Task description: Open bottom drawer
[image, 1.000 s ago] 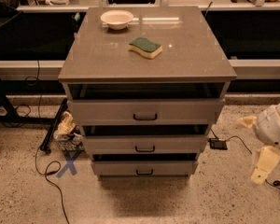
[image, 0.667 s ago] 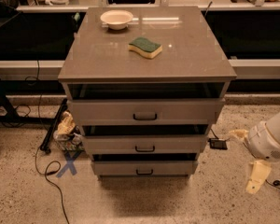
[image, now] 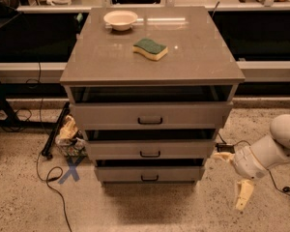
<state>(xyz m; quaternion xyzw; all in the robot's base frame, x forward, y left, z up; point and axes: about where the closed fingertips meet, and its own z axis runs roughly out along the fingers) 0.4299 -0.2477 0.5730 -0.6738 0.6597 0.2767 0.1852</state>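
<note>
The grey-taupe cabinet (image: 152, 66) has three drawers. The bottom drawer (image: 121, 174) is the lowest, with a small black bar handle (image: 150, 178) at its centre; a dark gap shows above its front panel. The middle drawer (image: 116, 150) and the top drawer (image: 111, 115) sit above it, each with a like handle. My gripper (image: 233, 177) is low at the right of the cabinet, beside the bottom drawer's right end and apart from it. Its two cream fingers (image: 243, 195) are spread open and hold nothing.
A white bowl (image: 120, 19) and a green-and-yellow sponge (image: 150, 48) lie on the cabinet top. Crumpled wrappers (image: 67, 134) sit by the cabinet's left side. A black cable (image: 48, 173) and a blue X mark (image: 70, 170) are on the speckled floor. Dark benches stand behind.
My arm has swung left and down toward the cabinet's right side. The drawers have not moved.
</note>
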